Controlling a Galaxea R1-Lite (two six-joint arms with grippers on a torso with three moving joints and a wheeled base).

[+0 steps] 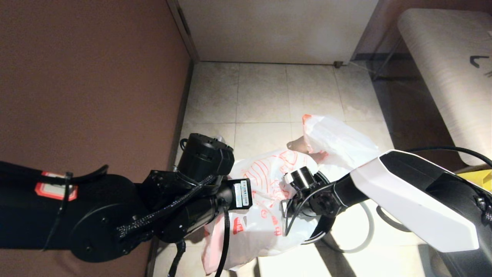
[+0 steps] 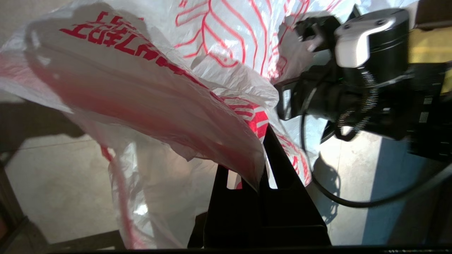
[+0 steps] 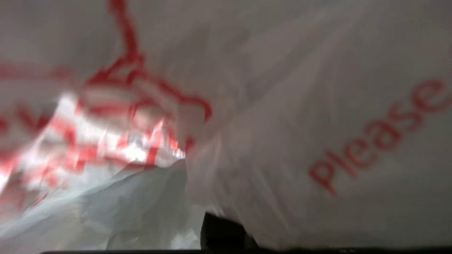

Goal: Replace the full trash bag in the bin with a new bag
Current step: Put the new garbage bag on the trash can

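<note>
The new bag (image 1: pixel 265 184), white with a red line drawing and red characters, hangs spread between my two arms above the floor. My left gripper (image 2: pixel 261 176) is shut on a pink-edged fold of it. My right gripper (image 2: pixel 312 33) reaches into the bag's other side, and the film drapes over its camera, showing red print (image 3: pixel 381 137). The full trash bag (image 1: pixel 338 144), nearly plain white with a pink-red tip, lies on the tiles behind. Of the bin only a grey hoop (image 1: pixel 369 231) shows, under my right arm.
A brown wall (image 1: pixel 96 77) runs close along the left. At the back stands a pale door panel (image 1: pixel 276 30). A pale wood-grain bench (image 1: pixel 449 69) is at the right, with a bit of yellow bag (image 1: pixel 476 177) below it. A black cable (image 2: pixel 353 203) loops over the floor.
</note>
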